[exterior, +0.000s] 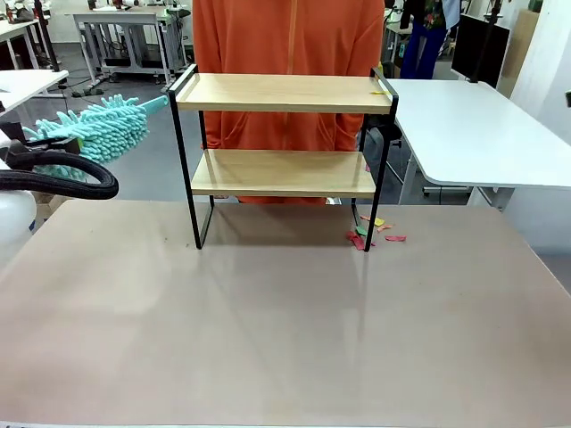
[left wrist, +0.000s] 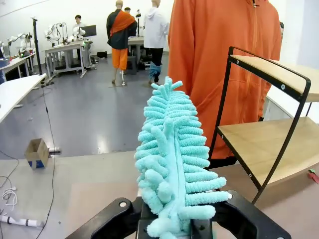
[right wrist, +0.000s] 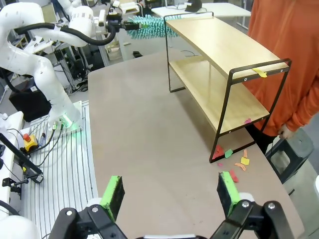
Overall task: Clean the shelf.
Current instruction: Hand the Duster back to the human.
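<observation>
The shelf stands at the table's far side, two light wooden boards in a black frame, with a person in orange right behind it. A yellow scrap lies at the right end of its top board. In the right wrist view a pink scrap sits on the lower board of the shelf. My left gripper is shut on a fluffy teal duster, held left of the shelf at top-board height. The duster points toward the shelf's left rail without touching it. My right gripper hangs open above the table's near right.
Several coloured paper scraps lie on the table by the shelf's right front leg. A white side table stands at the right. My left arm reaches in beyond the table's left edge. A black stool is near the person.
</observation>
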`<state>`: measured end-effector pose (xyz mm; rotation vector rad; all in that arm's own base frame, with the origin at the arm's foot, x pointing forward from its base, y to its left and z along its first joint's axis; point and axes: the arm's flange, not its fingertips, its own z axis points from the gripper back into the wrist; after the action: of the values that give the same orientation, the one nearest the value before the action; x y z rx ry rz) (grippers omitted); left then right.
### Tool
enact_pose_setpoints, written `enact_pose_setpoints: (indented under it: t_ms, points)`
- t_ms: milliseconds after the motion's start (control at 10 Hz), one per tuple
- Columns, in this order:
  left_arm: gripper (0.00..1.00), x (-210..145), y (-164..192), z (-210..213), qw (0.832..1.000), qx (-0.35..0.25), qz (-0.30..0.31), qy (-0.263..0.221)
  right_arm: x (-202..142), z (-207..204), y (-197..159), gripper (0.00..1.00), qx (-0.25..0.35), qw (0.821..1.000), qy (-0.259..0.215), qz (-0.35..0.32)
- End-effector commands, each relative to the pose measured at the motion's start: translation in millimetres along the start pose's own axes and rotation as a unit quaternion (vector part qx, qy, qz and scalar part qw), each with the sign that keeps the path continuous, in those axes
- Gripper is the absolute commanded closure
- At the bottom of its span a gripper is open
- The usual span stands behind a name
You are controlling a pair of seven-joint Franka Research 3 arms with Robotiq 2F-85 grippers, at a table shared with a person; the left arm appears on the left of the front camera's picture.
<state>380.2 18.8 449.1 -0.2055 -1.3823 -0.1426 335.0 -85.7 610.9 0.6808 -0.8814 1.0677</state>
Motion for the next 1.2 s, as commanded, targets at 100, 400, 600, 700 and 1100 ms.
enact_pose_setpoints:
  t_ms: [100, 400, 600, 700, 1100]
  points:
    - [0.83, 0.6, -2.4, 0.7, 1.0, 0.0, 0.0, 0.0, 2.2, 0.8, -0.5, 0.0, 0.002, 1.0, -0.01, 0.006]
    - [0.83, 0.6, -2.4, 0.7, 1.0, 0.0, 0.0, 0.0, 2.2, 0.8, -0.5, 0.0, 0.002, 1.0, -0.01, 0.006]
    - [0.83, 0.6, -2.4, 0.7, 1.0, 0.0, 0.0, 0.0, 2.2, 0.8, -0.5, 0.0, 0.002, 1.0, -0.01, 0.006]
    - [0.83, 0.6, -2.4, 0.7, 1.0, 0.0, 0.0, 0.0, 2.2, 0.8, -0.5, 0.0, 0.002, 1.0, -0.01, 0.006]
    - [0.83, 0.6, -2.4, 0.7, 1.0, 0.0, 0.0, 0.0, 2.2, 0.8, -0.5, 0.0, 0.002, 1.0, -0.01, 0.006]
